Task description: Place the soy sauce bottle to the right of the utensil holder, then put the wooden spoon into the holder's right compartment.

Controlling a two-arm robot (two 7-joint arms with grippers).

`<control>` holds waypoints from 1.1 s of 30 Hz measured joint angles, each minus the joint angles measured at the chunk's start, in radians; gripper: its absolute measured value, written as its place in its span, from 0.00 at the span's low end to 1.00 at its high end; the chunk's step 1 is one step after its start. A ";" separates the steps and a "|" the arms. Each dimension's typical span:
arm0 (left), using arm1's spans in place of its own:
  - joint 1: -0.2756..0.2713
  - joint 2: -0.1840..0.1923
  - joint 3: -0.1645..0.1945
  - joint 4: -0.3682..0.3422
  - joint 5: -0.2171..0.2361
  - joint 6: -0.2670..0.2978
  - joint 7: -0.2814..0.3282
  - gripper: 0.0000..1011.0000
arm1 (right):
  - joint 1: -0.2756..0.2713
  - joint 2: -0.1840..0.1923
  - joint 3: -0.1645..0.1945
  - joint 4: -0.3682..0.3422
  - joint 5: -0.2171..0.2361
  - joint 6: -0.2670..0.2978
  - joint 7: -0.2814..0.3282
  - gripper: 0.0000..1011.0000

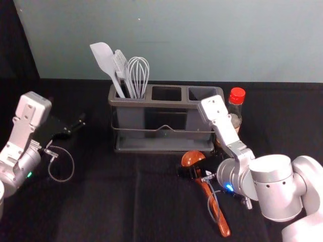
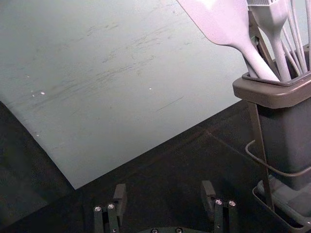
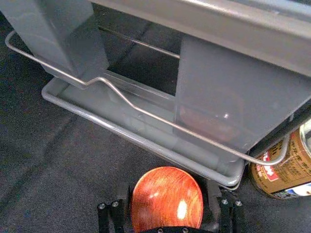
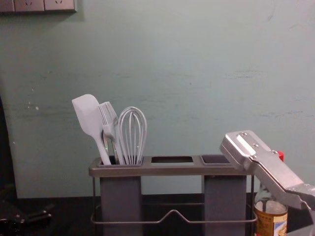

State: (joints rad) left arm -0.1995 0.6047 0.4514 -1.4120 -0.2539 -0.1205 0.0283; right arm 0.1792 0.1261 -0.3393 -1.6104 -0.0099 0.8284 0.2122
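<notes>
Can make out a printed label (image 3: 283,171) on the lower part of the bottle (image 4: 269,209), at the right end of the holder (image 4: 172,170). Shows gold-brown in the right wrist view, with small dark print too fine to read and a red patch (image 3: 268,172) marked with pale characters, also too unclear to read. Shows yellow-gold in the chest view, with a small pale and blue panel (image 4: 280,228) low on the right. Cannot read any word, brand or number for certain on it.
</notes>
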 joint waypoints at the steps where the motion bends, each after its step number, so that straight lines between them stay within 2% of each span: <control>1: 0.000 0.000 0.000 0.000 0.000 0.000 0.000 0.99 | 0.000 -0.001 0.000 0.002 -0.003 0.000 0.002 0.99; 6: 0.000 0.000 0.000 0.000 0.000 0.000 0.000 0.99 | 0.002 -0.004 0.001 0.006 -0.015 -0.003 0.010 0.97; 13: 0.000 0.000 0.000 0.000 0.000 0.000 0.000 0.99 | 0.005 -0.009 0.000 0.004 -0.035 0.006 0.018 0.83; 22: 0.000 0.000 0.000 0.000 0.000 0.000 0.000 0.99 | -0.010 -0.003 0.013 -0.029 -0.047 0.013 0.042 0.83; 33: 0.000 0.000 0.000 0.000 0.000 0.000 0.000 0.99 | -0.059 0.051 0.029 -0.138 -0.046 0.028 0.119 0.83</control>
State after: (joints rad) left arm -0.1995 0.6047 0.4514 -1.4120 -0.2539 -0.1205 0.0283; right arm 0.1207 0.1770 -0.3103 -1.7482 -0.0562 0.8566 0.3311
